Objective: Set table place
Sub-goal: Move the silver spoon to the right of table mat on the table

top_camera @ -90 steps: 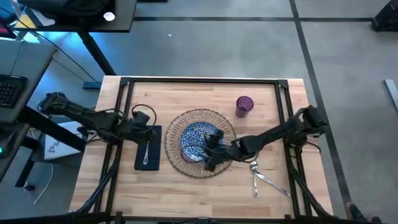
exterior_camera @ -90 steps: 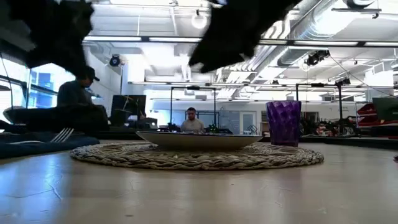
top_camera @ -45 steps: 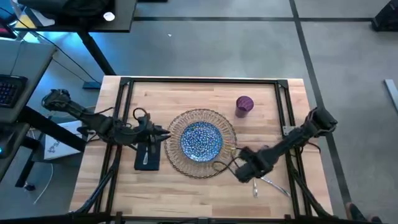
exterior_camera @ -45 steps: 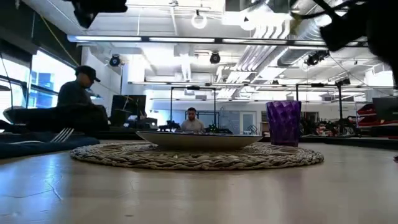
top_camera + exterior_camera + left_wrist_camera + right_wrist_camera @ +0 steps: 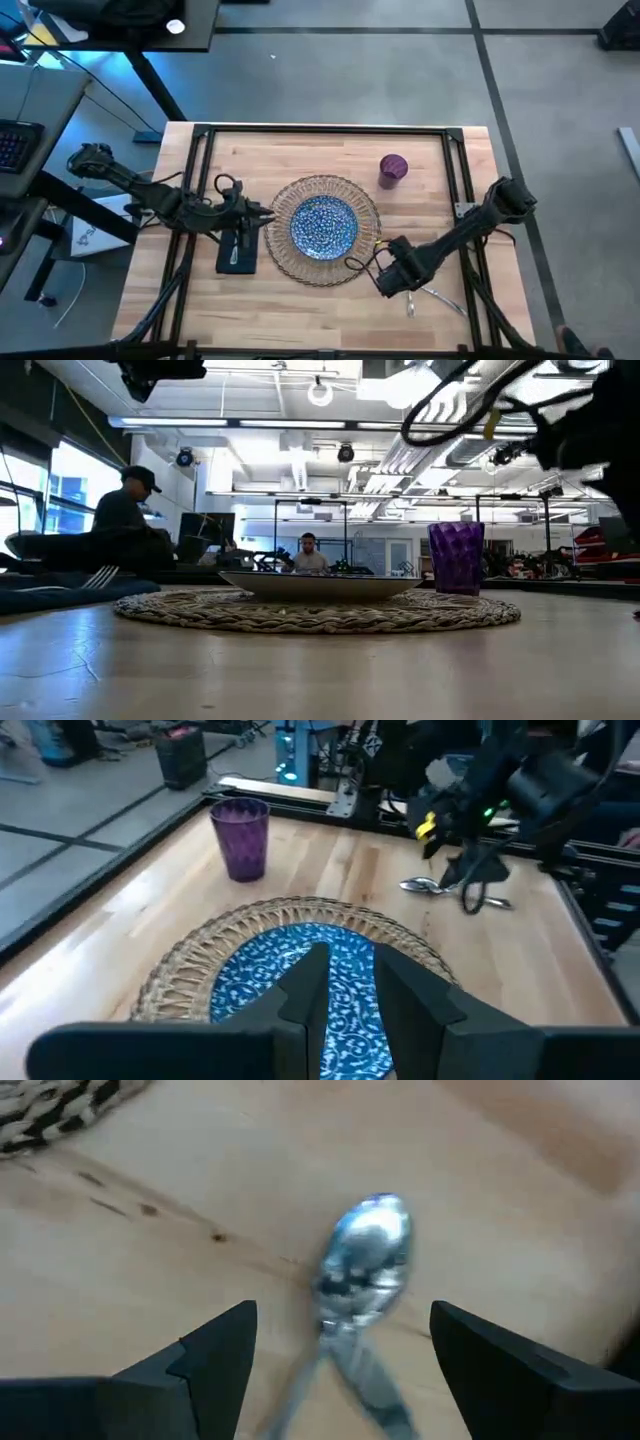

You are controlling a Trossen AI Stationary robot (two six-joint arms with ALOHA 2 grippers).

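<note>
The right hand (image 5: 398, 281) hangs low over the silver cutlery (image 5: 425, 290) near the desk's right edge, fingers spread wide on either side of a spoon (image 5: 365, 1255) and gripping nothing yet. The left hand (image 5: 262, 218) waits above the navy napkin (image 5: 238, 244), just beside the wicker mat (image 5: 322, 190); its fingers (image 5: 305, 988) stand slightly apart and empty. To take the spoon cleanly, I'd judge the right hand should drop until its tips nearly graze the wood and close across the narrow handle rather than the bowl (polished metal probably slips). The speckled plate (image 5: 324, 224) sits centred on the mat, and the purple cup (image 5: 393, 168) stands just beyond the mat towards the far right corner. The desk (image 5: 300, 310) is pale butcher-block strips inside a black rail frame. Behind it lies an open workshop with bright ceiling lights, where a person (image 5: 125, 510) in a cap sits.
</note>
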